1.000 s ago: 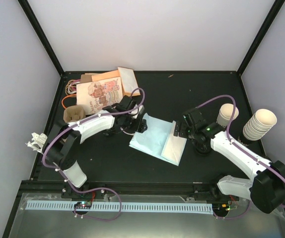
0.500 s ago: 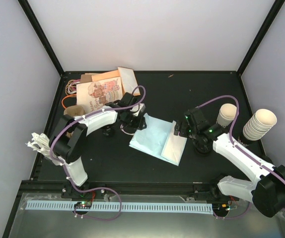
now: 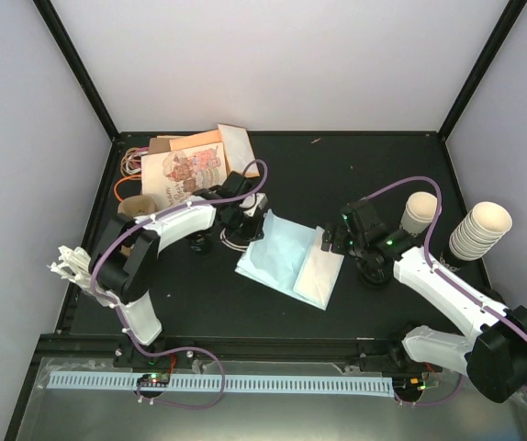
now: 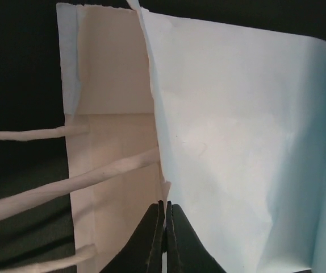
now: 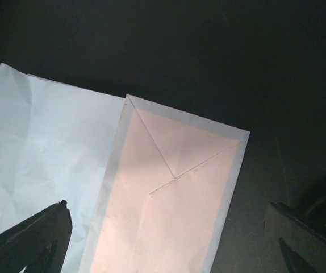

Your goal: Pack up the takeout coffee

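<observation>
- The takeout coffee (image 3: 372, 272) sits on the right half of the table (image 3: 355, 170), tucked under my right forearm. From above I only catch a dark round shape there, so I take it for the black lid without being sure.
- My right claw (image 3: 331, 241) hangs just left of it, jaws spread wide with nothing between them, over the folded bottom end of the pale blue paper bag (image 3: 286, 257).
- In the right wrist view that bottom fold lies between my right fingers (image 5: 35, 236), and neither finger touches it.
- The bag lies flat between my two arms, and my right arm crosses between it and the coffee.
- My left claw (image 4: 164, 227) is clenched at the bag's mouth, tips pinched together on the edge of the upper blue layer.
- The bag's white twisted handles (image 4: 66, 187) trail off to the left on the dark surface.
- Behind the coffee, a short stack of lidless cups (image 3: 420, 211) stands close to my right arm, with a stack of cups (image 3: 479, 230) further right by the edge.
- Far left, well apart from the coffee, sits the brown pulp carrier (image 3: 138, 209), half covered by my left arm.
- Behind the carrier lies a heap of printed paper bags (image 3: 185, 170).
</observation>
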